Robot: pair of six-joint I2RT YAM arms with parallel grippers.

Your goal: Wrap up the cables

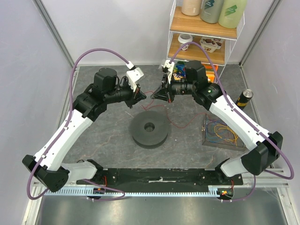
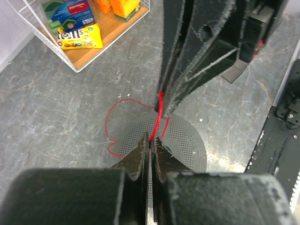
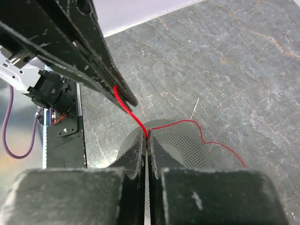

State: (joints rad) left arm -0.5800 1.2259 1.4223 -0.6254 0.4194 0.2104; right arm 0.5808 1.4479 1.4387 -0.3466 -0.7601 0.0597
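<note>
**Top view.** My left gripper point(image 1: 142, 96) and right gripper point(image 1: 157, 94) meet almost tip to tip in the upper middle of the frame. They hang over the table point(image 1: 108, 136), just beyond the spool point(image 1: 150, 129), which lies flat at centre. Each is clamped on the red cable point(image 1: 174, 123). Its slack trails down and right past the spool toward the tray point(image 1: 206, 140), where the other cables point(image 1: 222, 132) lie tangled. I judge the two-point hold is there to give me a short stretch I can control and guide onto the spool.

**Left wrist.** My left fingers point(image 2: 139, 152) are pressed together at bottom centre, and the red cable point(image 2: 159, 105) comes out of their tips. It rises straight to the right gripper point(image 2: 165, 105) in the upper middle, so that span is nearly taut. A loose loop sags to the left over the table. The spool point(image 2: 187, 140) sits below the pinch, so I read the cable as held over it on purpose.

**Right wrist.** My right fingers point(image 3: 161, 154) are likewise shut at bottom centre, pinching the red cable point(image 3: 131, 112). It runs up and left into the left gripper point(image 3: 123, 96). The free tail curves off to the right and lies slack on the table. The spool point(image 3: 183, 150) shows just behind my fingertips.
</note>
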